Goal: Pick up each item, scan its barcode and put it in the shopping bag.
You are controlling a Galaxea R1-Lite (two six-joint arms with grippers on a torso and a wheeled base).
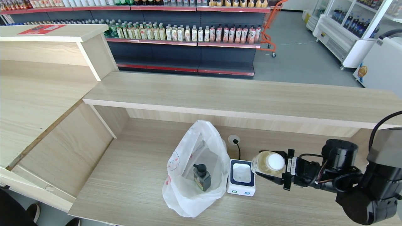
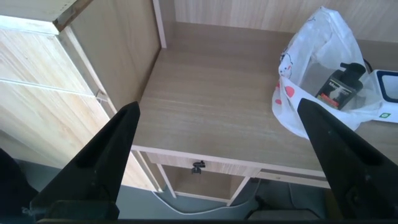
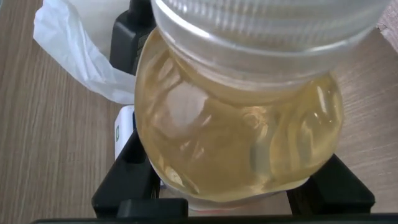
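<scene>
Counter (image 1: 132,175): shopping bag (image 1: 180,191) with pump bottle (image 1: 202,179)

Shop, checkout area of a small supermarket. Long shelf rack (image 1: 176,43) with red edge strips runs along the far side, packed with rows of bottled drinks (image 1: 194,34). Glass-door coolers (image 1: 351,25) and a white chest freezer (image 1: 380,66) stand at the far right, stocked with more bottles. Orange trolley (image 1: 270,28) is parked at the end of the rack on the grey floor (image 1: 298,59). The bench (image 1: 125,188) is a light-wood cashier desk with a raised customer ledge (image 1: 238,97) along its far edge. Near the bench's middle, a barcode scanner (image 1: 241,176) sits just beside a white plastic shopping bag (image 1: 179,191).
</scene>
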